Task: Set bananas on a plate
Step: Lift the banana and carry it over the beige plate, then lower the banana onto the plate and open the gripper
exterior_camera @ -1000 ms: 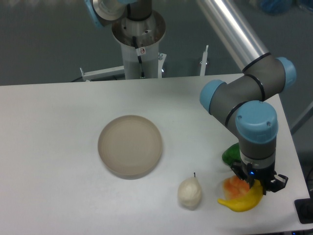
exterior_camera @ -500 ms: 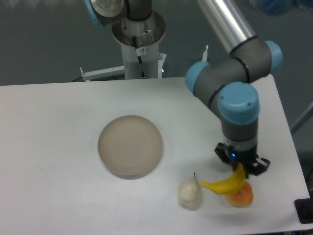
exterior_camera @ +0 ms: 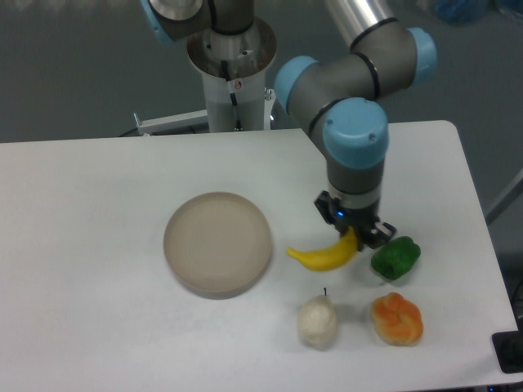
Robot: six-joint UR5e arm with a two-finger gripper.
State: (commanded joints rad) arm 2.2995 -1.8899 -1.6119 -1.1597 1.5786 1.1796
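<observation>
Nearest the camera, below my gripper [exterior_camera: 353, 233], sit one lumpy orange-brown bread roll and one smooth white pear [exterior_camera: 316, 322]. One knobbly green pepper [exterior_camera: 395, 257] lies just right. I'm clamped on the one curved, glossy banana [exterior_camera: 325, 256]; the round matte plate [exterior_camera: 217, 242] lies left, apart.

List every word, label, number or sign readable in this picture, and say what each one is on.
No text can be read anywhere.
Small round red-and-white sticker on the white robot pedestal: too small and blurred to read.
The banana, plate, tool and table show no markings.
</observation>
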